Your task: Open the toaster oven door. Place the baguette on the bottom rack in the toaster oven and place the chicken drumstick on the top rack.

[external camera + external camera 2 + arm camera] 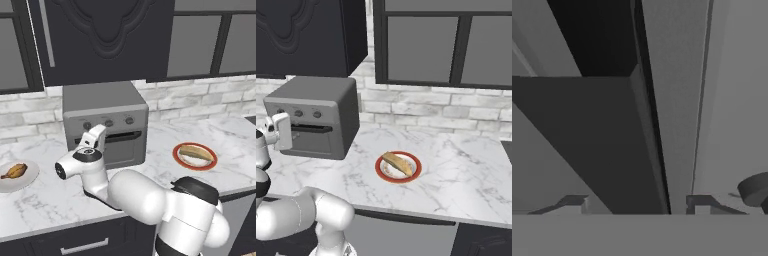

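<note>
The grey toaster oven (105, 107) (311, 95) stands against the brick wall with its door (125, 152) (313, 144) shut, so both racks are hidden. My gripper (99, 134) (291, 131) (637, 205) is at the door's black bar handle (125, 136) (316, 129) (597, 140). Its jaws are open, one on each side of the bar, with gaps showing. The baguette (196, 152) (398, 163) lies on a red-rimmed plate (212, 162) (383, 175) right of the oven. The chicken drumstick (15, 171) rests on a white plate (31, 177) at the left.
Dark wall cabinets (105, 35) (306, 35) hang just above the oven. A round oven knob (755, 189) is close to my right fingertip. Bare marble counter (55, 195) (456, 170) spreads in front of and right of the oven, ending at the front edge by my arm.
</note>
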